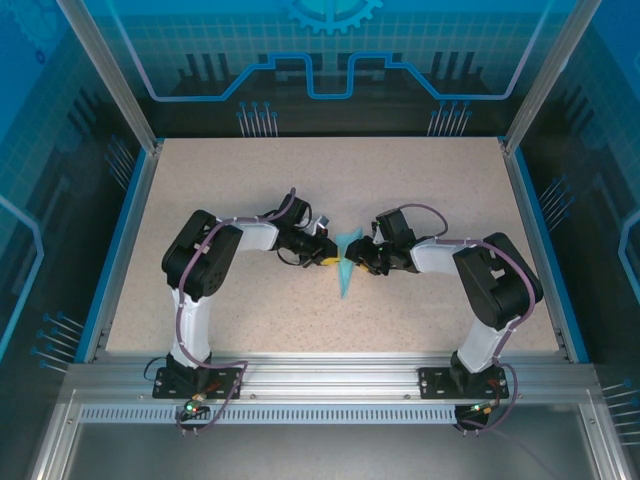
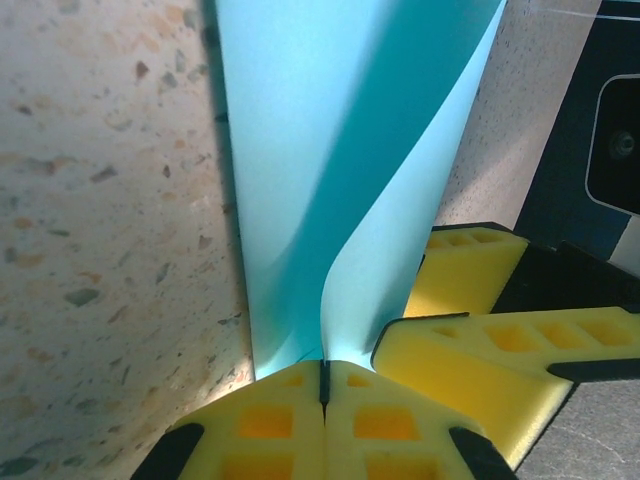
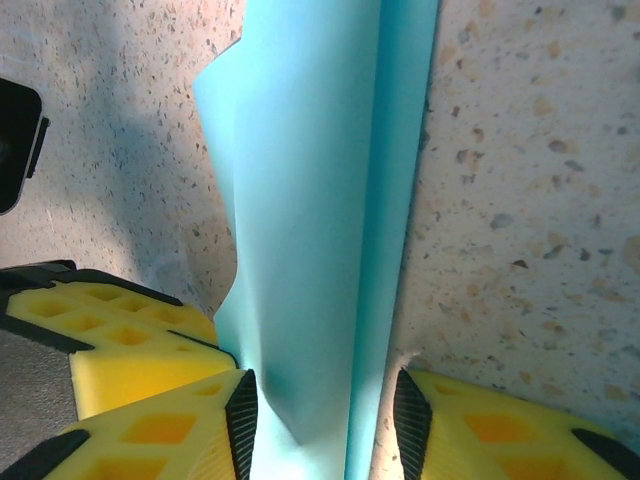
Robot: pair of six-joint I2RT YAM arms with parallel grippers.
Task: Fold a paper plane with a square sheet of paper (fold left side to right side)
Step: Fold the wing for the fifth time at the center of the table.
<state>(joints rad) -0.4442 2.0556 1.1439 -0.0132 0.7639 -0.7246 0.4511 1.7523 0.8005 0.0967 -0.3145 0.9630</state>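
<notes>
Left hand (image 2: 322, 383): yellow fingers pressed together, pinching the paper (image 2: 340, 150) partway along its length.
Right hand (image 3: 322, 418): fingers apart, one on either side of the paper.
Paper: light blue, folded narrow and pointed, curling up between both hands, mid-tabletop.
Tabletop (image 1: 420, 180): speckled beige.

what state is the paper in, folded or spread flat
Folded: the top view shows the paper as a narrow pointed strip, and the wrist views show layered flaps standing off the table. The left gripper pinches it partway along its length.
</notes>
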